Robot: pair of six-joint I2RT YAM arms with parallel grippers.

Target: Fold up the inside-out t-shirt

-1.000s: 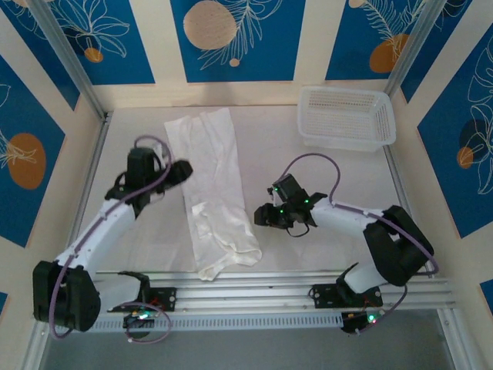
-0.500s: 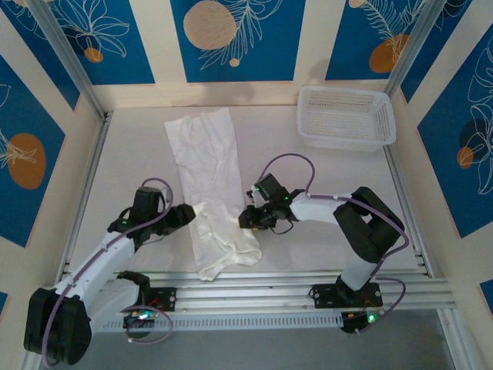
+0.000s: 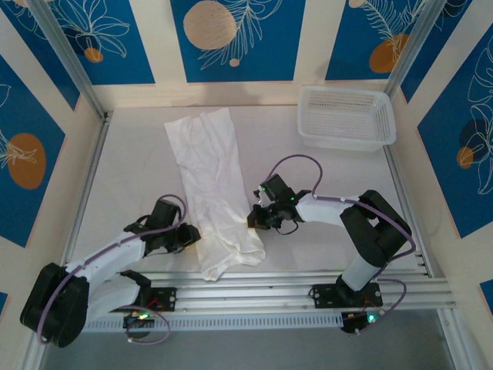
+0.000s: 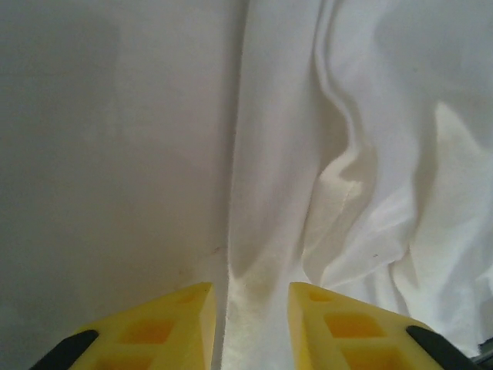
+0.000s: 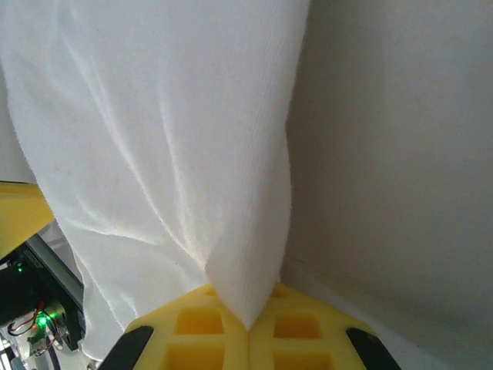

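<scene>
The inside-out t-shirt is a long white strip, folded lengthwise, running from the far middle of the table to the near edge. My left gripper is low at its near left edge. In the left wrist view the yellow fingers stand apart around that cloth edge, with bare table showing beside it, so the left gripper is open. My right gripper sits at the shirt's near right edge. It is shut on a pinched fold of the t-shirt.
A white mesh basket stands at the far right corner. Metal rails run along the near edge just past the shirt's crumpled near end. Bare table lies on both sides of the shirt.
The left arm swung toward the near edge and reached the shirt's left edge, its jaws narrowing. The right gripper moved onto the shirt's right edge and closed on the cloth.
</scene>
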